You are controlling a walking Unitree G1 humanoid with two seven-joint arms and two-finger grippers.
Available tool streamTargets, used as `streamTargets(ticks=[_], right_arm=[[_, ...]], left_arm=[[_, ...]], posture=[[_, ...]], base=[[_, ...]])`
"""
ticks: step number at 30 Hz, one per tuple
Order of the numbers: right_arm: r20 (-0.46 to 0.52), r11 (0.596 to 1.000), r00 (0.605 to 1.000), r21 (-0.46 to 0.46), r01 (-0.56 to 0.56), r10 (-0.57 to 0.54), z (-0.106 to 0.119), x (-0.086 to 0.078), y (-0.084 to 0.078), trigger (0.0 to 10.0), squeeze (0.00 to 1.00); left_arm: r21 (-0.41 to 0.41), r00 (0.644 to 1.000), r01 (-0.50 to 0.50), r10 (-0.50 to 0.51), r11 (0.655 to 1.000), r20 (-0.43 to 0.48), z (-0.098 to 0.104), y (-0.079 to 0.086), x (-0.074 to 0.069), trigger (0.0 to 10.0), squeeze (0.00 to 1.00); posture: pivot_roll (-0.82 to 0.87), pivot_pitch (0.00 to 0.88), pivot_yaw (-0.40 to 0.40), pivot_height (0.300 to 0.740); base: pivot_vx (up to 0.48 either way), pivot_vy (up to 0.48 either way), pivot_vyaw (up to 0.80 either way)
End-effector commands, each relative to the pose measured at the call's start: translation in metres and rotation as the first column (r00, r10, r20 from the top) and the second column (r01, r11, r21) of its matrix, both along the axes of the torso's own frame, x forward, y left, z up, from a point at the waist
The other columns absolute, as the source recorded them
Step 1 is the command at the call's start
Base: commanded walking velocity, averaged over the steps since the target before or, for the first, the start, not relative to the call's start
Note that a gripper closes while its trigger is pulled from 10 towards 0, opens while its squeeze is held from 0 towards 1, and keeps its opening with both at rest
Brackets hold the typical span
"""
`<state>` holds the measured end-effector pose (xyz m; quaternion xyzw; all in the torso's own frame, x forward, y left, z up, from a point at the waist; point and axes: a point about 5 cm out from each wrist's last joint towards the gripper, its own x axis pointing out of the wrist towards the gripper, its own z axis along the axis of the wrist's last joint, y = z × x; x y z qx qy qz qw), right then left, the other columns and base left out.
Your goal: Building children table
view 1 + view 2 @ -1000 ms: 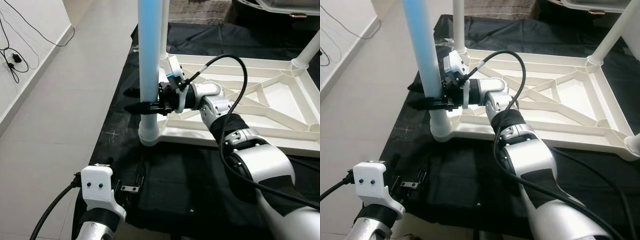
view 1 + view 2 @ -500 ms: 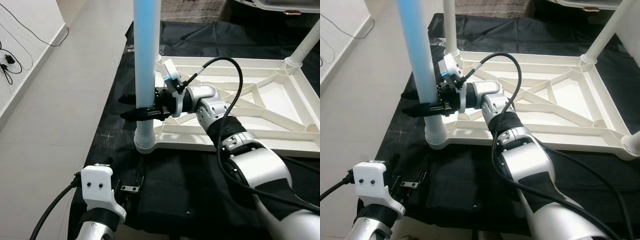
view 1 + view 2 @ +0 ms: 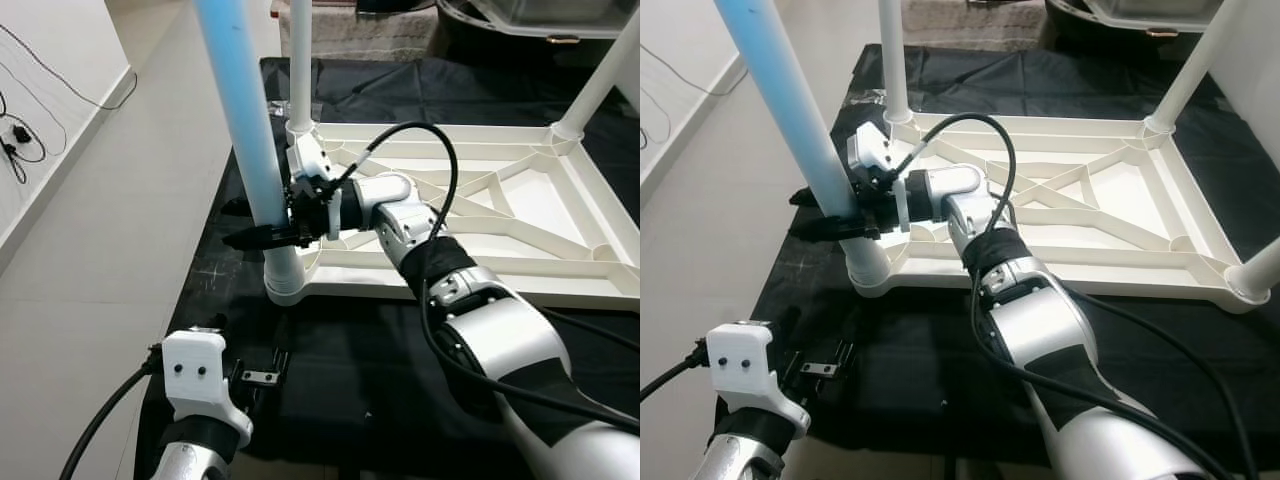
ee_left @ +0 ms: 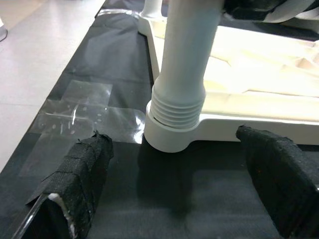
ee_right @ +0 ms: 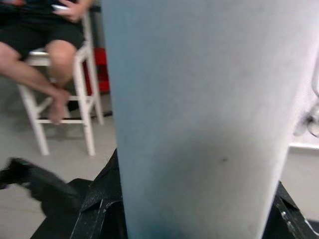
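Table top (image 3: pixel 500 215): a white plastic table lies upside down on a black cloth (image 3: pixel 400 360) spread over a raised work table, its ribbed underside facing up
Blue leg (image 3: pixel 245 130): a pale blue tube stands in the near left corner socket (image 3: pixel 285 280) of the table, leaning a little to the left at its top
Other legs: a white leg (image 3: pixel 300 60) rises from the far left corner, another (image 3: pixel 600 80) from the far right
Right gripper (image 3: pixel 262 232): reaches across to the blue leg just above the socket, its black fingers clamped around the tube
Left gripper (image 4: pixel 184 199): low over the cloth near the socket, fingers (image 4: pixel 84 174) spread wide apart, holding nothing
Background: a person's bare legs (image 5: pixel 50 74) on a white stool (image 5: pixel 60 114), seen past the blue leg
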<state>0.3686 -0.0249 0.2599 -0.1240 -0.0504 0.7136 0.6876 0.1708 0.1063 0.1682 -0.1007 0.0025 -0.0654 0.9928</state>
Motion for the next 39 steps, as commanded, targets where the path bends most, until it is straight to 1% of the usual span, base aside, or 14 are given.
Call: streamTargets(ticks=[1, 4, 6, 11, 15, 19, 20, 22, 26, 27, 31, 33, 37, 39], right_arm=[[-0.132, 0.988, 0.989, -0.142, 0.055, -0.074, -0.044, -0.001, -0.004, 10.0, 0.0], [-0.132, 0.986, 0.984, -0.13, 0.106, -0.123, -0.044, 0.002, -0.003, 10.0, 0.0], [-0.15, 0.972, 0.962, -0.098, 0.216, -0.229, -0.044, 0.008, -0.004, 10.0, 0.0], [-0.179, 0.939, 0.921, -0.083, 0.335, -0.345, -0.052, 0.013, -0.011, 10.0, 0.0], [-0.177, 0.929, 0.912, -0.081, 0.36, -0.369, -0.055, 0.013, -0.013, 10.0, 0.0], [-0.202, 0.874, 0.852, -0.055, 0.483, -0.484, -0.058, 0.019, -0.018, 10.0, 0.0], [-0.202, 0.874, 0.852, -0.055, 0.483, -0.484, -0.058, 0.019, -0.018, 10.0, 0.0], [-0.223, 0.814, 0.791, -0.025, 0.58, -0.57, -0.056, 0.025, -0.022, 10.0, 0.0], [-0.251, 0.651, 0.632, 0.009, 0.759, -0.733, -0.054, 0.035, -0.033, 10.0, 0.0], [-0.251, 0.651, 0.632, 0.009, 0.759, -0.733, -0.054, 0.035, -0.033, 10.0, 0.0], [-0.286, 0.5, 0.498, 0.07, 0.863, -0.819, -0.051, 0.04, -0.04, 10.0, 0.0], [-0.286, 0.5, 0.498, 0.07, 0.863, -0.819, -0.051, 0.04, -0.04, 10.0, 0.0], [-0.247, 0.427, 0.439, 0.105, 0.898, -0.864, -0.054, 0.039, -0.039, 10.0, 0.0], [-0.247, 0.427, 0.439, 0.105, 0.898, -0.864, -0.054, 0.039, -0.039, 10.0, 0.0]], left_arm=[[0.012, 1.0, 0.0, 0.0, 1.0, -0.029, -0.006, 0.001, 0.0, 10.0, 0.0], [0.012, 1.0, -0.001, 0.001, 1.0, -0.028, -0.006, 0.001, 0.0, 10.0, 0.0], [0.015, 1.0, -0.003, 0.004, 1.0, -0.027, -0.006, 0.002, 0.0, 10.0, 0.0], [0.02, 1.0, -0.005, 0.006, 1.0, -0.026, -0.006, 0.003, 0.0, 10.0, 0.0], [0.021, 1.0, -0.005, 0.005, 1.0, -0.025, -0.005, 0.004, 0.001, 10.0, 0.0], [0.024, 1.0, -0.002, 0.003, 1.0, -0.022, -0.005, 0.004, 0.001, 10.0, 0.0], [0.024, 1.0, -0.002, 0.003, 1.0, -0.022, -0.005, 0.004, 0.001, 10.0, 0.0], [0.026, 1.0, -0.003, 0.004, 1.0, -0.023, -0.006, 0.005, 0.002, 10.0, 0.0], [0.029, 1.0, -0.004, 0.005, 1.0, -0.023, -0.006, 0.006, 0.002, 10.0, 0.0], [0.029, 1.0, -0.004, 0.005, 1.0, -0.023, -0.006, 0.006, 0.002, 10.0, 0.0], [0.033, 1.0, -0.001, 0.001, 0.999, -0.02, -0.005, 0.006, 0.003, 10.0, 0.0], [0.033, 1.0, -0.001, 0.001, 0.999, -0.02, -0.005, 0.006, 0.003, 10.0, 0.0], [0.036, 1.0, -0.001, 0.001, 0.999, -0.017, -0.005, 0.008, 0.004, 10.0, 0.0], [0.036, 1.0, -0.001, 0.001, 0.999, -0.017, -0.005, 0.008, 0.004, 10.0, 0.0]], posture=[[0.14, 0.24, -0.046, 0.74], [0.14, 0.24, -0.046, 0.74], [0.15, 0.243, -0.047, 0.74], [0.15, 0.242, -0.042, 0.74], [0.15, 0.242, -0.042, 0.74], [0.15, 0.242, -0.037, 0.74], [0.15, 0.242, -0.037, 0.74], [0.15, 0.242, -0.037, 0.74], [0.15, 0.242, -0.037, 0.74], [0.15, 0.242, -0.037, 0.74], [0.15, 0.242, -0.037, 0.74], [0.15, 0.242, -0.037, 0.74], [0.14, 0.243, -0.036, 0.74], [0.14, 0.243, -0.036, 0.74]], base=[[0.0, 0.0, 0.0], [0.0, 0.0, 0.0], [0.0, 0.0, 0.0], [0.0, 0.0, 0.0], [0.0, 0.0, 0.0], [0.0, 0.0, 0.0], [0.0, 0.0, 0.0], [0.0, 0.0, 0.0], [0.0, 0.0, 0.0], [0.0, 0.0, 0.0], [0.0, 0.0, 0.0], [0.0, 0.0, 0.0], [0.0, 0.0, 0.0], [0.0, 0.0, 0.0]])
